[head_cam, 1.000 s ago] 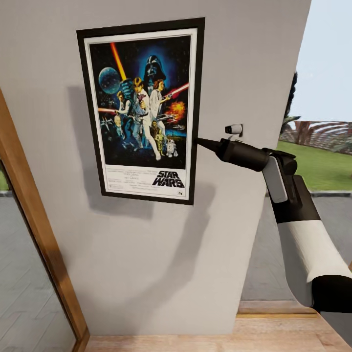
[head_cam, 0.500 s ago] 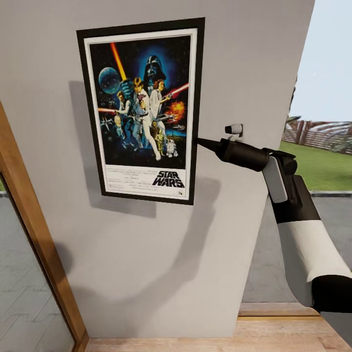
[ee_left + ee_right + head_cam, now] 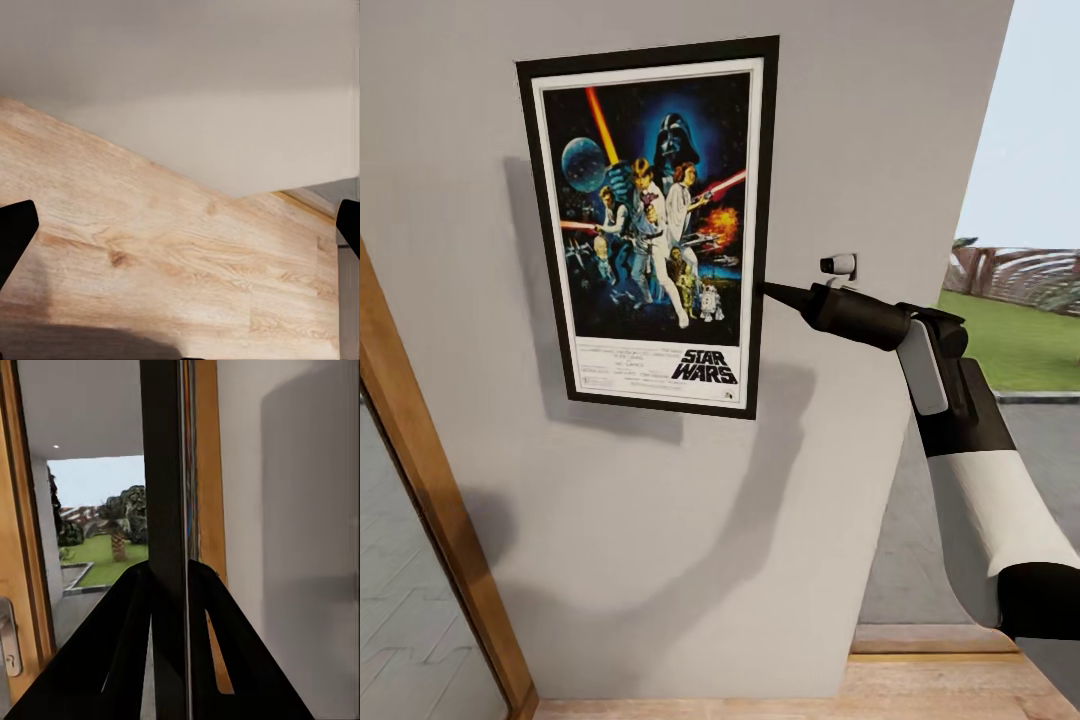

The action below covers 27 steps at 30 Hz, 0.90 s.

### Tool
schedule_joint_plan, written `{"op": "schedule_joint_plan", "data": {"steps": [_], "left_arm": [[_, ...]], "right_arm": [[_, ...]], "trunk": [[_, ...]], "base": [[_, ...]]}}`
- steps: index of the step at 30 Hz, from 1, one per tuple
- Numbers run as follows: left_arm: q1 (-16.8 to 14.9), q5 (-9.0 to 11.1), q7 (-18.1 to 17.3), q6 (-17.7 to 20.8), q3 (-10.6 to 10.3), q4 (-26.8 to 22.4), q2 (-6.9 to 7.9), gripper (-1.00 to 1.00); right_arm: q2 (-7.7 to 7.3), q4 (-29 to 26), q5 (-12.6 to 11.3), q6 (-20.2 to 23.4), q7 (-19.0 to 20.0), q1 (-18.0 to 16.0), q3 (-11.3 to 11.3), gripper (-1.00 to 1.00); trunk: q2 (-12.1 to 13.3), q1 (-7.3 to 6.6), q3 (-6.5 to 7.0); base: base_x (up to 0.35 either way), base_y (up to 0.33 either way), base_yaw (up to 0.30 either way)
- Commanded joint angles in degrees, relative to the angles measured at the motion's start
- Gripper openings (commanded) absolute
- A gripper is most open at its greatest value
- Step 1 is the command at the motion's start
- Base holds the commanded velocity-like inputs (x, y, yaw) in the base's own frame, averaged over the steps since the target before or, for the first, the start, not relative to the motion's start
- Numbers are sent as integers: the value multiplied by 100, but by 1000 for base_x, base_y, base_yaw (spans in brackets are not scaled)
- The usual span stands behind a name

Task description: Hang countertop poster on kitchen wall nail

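Poster (image 3: 650, 225): black-framed, upright, face out, held before the pale grey wall (image 3: 690, 560), its shadow falling on the wall beside and below it.

Right gripper (image 3: 768, 291): my fingers are clamped on the poster's right edge, about two-thirds of the way down. In the right wrist view the frame edge (image 3: 166, 510) runs straight between the two dark fingers (image 3: 124, 645), so I carry it edge-on; a side grip keeps the top rim free to meet a nail.

Wall nail: I cannot make one out; it may sit behind the frame.

Left gripper (image 3: 180, 232): fingertips wide apart, holding nothing, pointed at the wooden floor (image 3: 150, 255).

Status, my judgement: hanging step, late in the task; whether the poster hangs or only rests in my grip cannot be told.

Also in view: wooden door frame (image 3: 430, 480), lawn (image 3: 1020, 340) outside.
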Motion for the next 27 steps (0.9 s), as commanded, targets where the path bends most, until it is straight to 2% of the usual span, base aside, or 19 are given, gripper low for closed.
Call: {"op": "schedule_joint_plan", "data": {"steps": [1,8,27], "left_arm": [[-2,20,-8,-50,-48,5,3,100],[-2,21,-8,-50,-47,5,2,100],[-2,20,-8,-50,-47,5,2,100]], "right_arm": [[-5,3,-44,43,-3,-3,8,-100],[-5,3,-44,43,-9,-3,8,-100],[-5,3,-44,43,-14,-3,8,-100]], "trunk": [[-4,5,-2],[-4,5,-2],[-4,5,-2]], "base": [[246,0,0],[106,0,0],[4,0,0]]}}
